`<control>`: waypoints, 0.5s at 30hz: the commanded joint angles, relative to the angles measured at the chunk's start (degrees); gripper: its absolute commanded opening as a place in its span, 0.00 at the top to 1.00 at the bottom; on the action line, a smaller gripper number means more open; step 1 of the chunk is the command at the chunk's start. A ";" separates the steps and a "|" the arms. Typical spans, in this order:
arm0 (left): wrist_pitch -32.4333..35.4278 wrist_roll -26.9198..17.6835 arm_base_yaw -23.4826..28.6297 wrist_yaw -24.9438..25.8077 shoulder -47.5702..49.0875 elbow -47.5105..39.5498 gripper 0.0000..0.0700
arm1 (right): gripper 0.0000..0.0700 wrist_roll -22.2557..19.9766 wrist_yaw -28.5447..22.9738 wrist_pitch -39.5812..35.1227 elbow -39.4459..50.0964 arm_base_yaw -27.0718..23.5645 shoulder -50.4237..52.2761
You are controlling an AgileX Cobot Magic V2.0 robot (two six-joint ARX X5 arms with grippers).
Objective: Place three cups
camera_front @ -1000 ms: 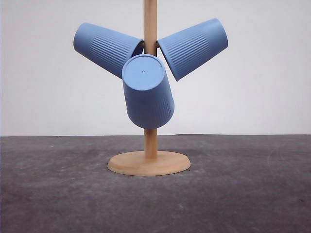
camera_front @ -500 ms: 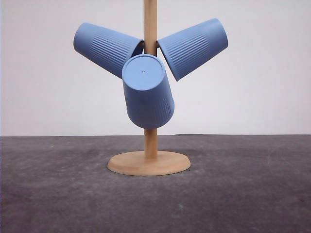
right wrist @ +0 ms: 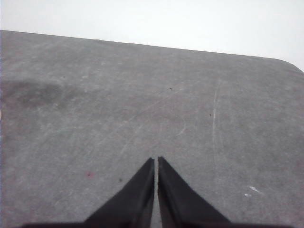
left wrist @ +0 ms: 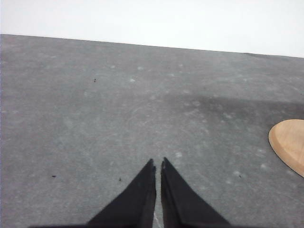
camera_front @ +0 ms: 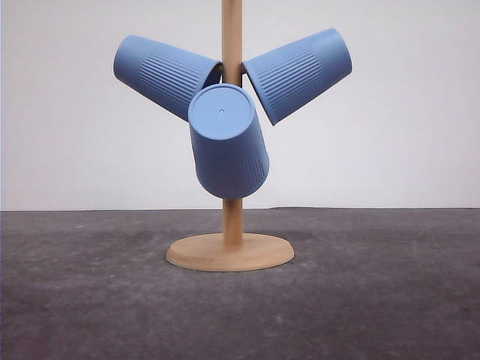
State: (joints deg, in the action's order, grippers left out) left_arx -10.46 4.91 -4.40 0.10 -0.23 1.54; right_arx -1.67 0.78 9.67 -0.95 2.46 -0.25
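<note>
Three cups (camera_front: 227, 142) hang on wooden rack (camera_front: 231, 252); my L gripper (left wrist: 157, 164) & R gripper (right wrist: 156, 160) look closed, holding nothing.

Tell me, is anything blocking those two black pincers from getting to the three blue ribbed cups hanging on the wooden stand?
Nothing visible does. The left gripper and right gripper, both shut and empty, sit over bare grey table. The three light-blue ribbed cups hang on the wooden stand, with open tabletop around it.
</note>
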 commanded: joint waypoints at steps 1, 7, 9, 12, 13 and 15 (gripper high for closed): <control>-0.28 -0.83 -0.11 0.04 0.04 -0.74 1.00 | 0.99 -0.22 -0.15 -0.67 0.22 -0.07 0.04; -0.28 -0.83 -0.11 0.04 0.04 -0.74 1.00 | 0.99 -0.22 -0.17 -0.68 0.22 -0.07 0.04; -0.28 -0.83 -0.11 0.04 0.04 -0.74 1.00 | 0.99 -0.22 -0.15 -0.68 0.22 -0.07 0.04; -0.28 -0.83 -0.11 0.04 0.04 -0.74 1.00 | 0.99 -0.22 -0.15 -0.68 0.22 -0.07 0.04; -0.28 -0.83 -0.11 0.04 0.04 -0.74 1.00 | 0.99 -0.22 -0.15 -0.68 0.22 -0.07 0.04; -0.28 -0.83 -0.11 0.04 0.04 -0.74 1.00 | 0.99 -0.22 -0.15 -0.68 0.22 -0.07 0.04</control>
State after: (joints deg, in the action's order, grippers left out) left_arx -10.46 4.91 -4.40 0.10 -0.23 1.54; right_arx -1.67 0.78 9.67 -0.95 2.46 -0.25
